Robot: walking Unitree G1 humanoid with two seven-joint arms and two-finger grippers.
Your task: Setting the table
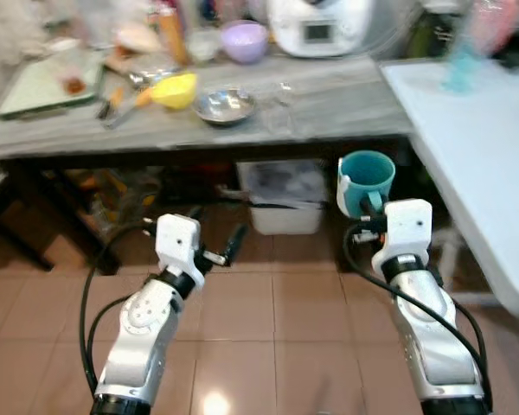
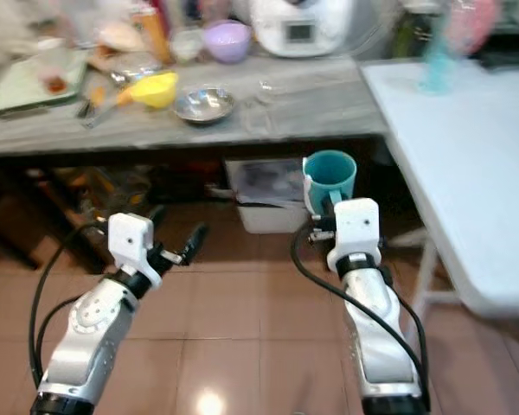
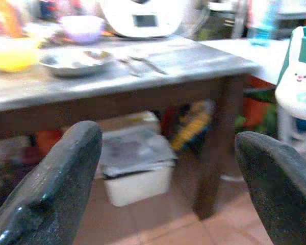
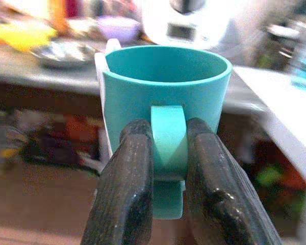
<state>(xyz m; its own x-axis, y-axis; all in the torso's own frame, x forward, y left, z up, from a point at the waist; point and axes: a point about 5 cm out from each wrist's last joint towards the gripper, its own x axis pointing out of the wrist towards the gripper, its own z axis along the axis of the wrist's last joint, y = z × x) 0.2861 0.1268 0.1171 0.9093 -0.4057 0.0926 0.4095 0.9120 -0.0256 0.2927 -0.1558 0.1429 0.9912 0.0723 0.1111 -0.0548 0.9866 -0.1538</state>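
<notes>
Right gripper (image 4: 168,168): your two black fingers are clamped on the handle of the teal cup (image 4: 166,87), one finger on each side of the handle loop.
Teal cup: you hold it upright, mouth up, in front of the right wrist, below the edge of the grey table (image 1: 329,108) and left of the white table (image 1: 476,147).
Left gripper (image 3: 166,168): your fingers are spread wide apart and hold nothing; it hovers over the tiled floor (image 1: 268,320) in front of the grey table.
Grey table: you can see a steel bowl (image 1: 225,105), a yellow bowl (image 1: 175,89), a lilac bowl (image 1: 244,40), a white appliance (image 1: 322,24) and a tray (image 1: 48,82) on it.
Under the table: a white bin (image 1: 285,194) sits on the floor.
Left wrist view: shows you a white rabbit face (image 3: 298,84) on the cup's side, which the right wrist view barely shows, and cutlery (image 3: 140,64) lying beside the steel bowl.
White table: a blurred blue bottle (image 1: 461,52) stands at its far end.
</notes>
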